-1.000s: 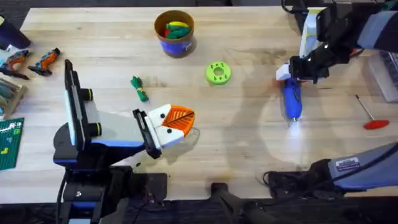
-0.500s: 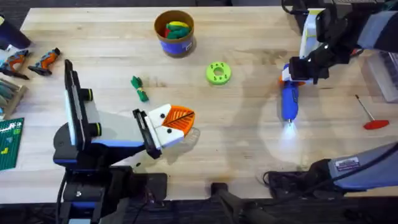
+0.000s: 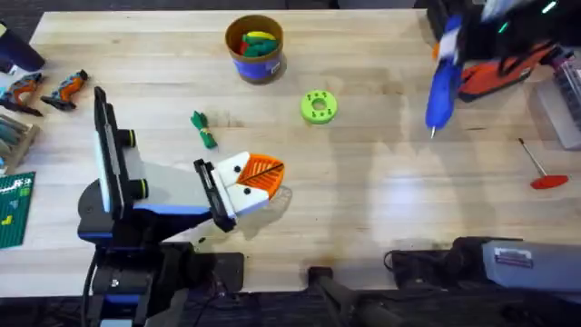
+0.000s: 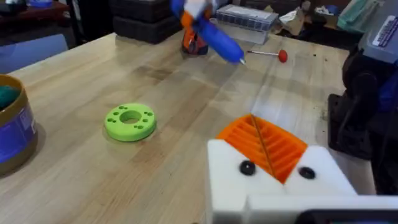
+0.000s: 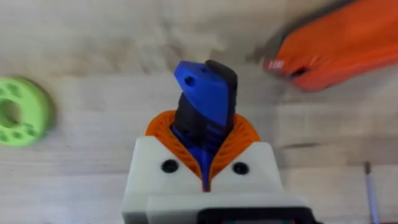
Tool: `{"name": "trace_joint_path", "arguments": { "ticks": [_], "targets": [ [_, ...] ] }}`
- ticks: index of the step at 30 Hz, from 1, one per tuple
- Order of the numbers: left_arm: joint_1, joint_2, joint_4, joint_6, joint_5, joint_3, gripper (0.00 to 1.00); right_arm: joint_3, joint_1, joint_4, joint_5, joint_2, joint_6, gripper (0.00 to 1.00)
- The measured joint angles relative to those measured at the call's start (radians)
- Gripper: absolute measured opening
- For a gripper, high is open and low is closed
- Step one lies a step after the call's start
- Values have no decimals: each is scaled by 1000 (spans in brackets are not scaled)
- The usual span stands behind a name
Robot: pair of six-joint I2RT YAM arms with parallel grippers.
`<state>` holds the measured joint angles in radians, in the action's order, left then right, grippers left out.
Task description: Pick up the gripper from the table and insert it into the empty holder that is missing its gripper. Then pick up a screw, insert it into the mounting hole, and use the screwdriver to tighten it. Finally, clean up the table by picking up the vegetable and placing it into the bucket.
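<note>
My right gripper [image 5: 203, 135] is shut on the blue screwdriver [image 5: 203, 102]. In the overhead view the screwdriver [image 3: 441, 87] hangs above the table's far right, its bit pointing down, with my right gripper [image 3: 450, 47] at its upper end. My left gripper [image 3: 257, 178] rests shut near the table's front left, and both its white mounts carry orange tips [image 4: 262, 142] with black screw heads [image 4: 247, 167]. The small green vegetable [image 3: 203, 129] lies on the wood beyond it. The blue bucket [image 3: 255, 62] at the far middle holds yellow, green and red toy foods.
A lime-green disc [image 3: 318, 106] lies mid-table. An orange case [image 3: 497, 77] sits at the far right behind the screwdriver. A thin rod with a red handle [image 3: 541, 170] lies at the right edge. Spare orange-and-black parts [image 3: 44, 89] and a green board [image 3: 14, 209] are at the left edge.
My right gripper has lifted the screwdriver off the table and carried it up toward the far right. The left arm has not moved.
</note>
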<state>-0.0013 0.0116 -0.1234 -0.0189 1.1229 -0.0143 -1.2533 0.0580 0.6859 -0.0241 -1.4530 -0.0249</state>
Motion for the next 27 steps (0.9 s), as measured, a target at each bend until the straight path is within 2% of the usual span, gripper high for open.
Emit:
{"name": "trace_joint_path", "arguments": {
  "ticks": [6,17,21,27],
  "targets": [
    [0,0,0,0,0,0,4,-103,-112,-92,7,118,22,27],
    [0,0,0,0,0,0,4,-109,-347,-456,30,191,159,27],
    [0,0,0,0,0,0,4,-109,-404,-578,117,194,185,27],
    [0,0,0,0,0,0,4,-89,-411,-776,286,171,258,27]
  ]
}}
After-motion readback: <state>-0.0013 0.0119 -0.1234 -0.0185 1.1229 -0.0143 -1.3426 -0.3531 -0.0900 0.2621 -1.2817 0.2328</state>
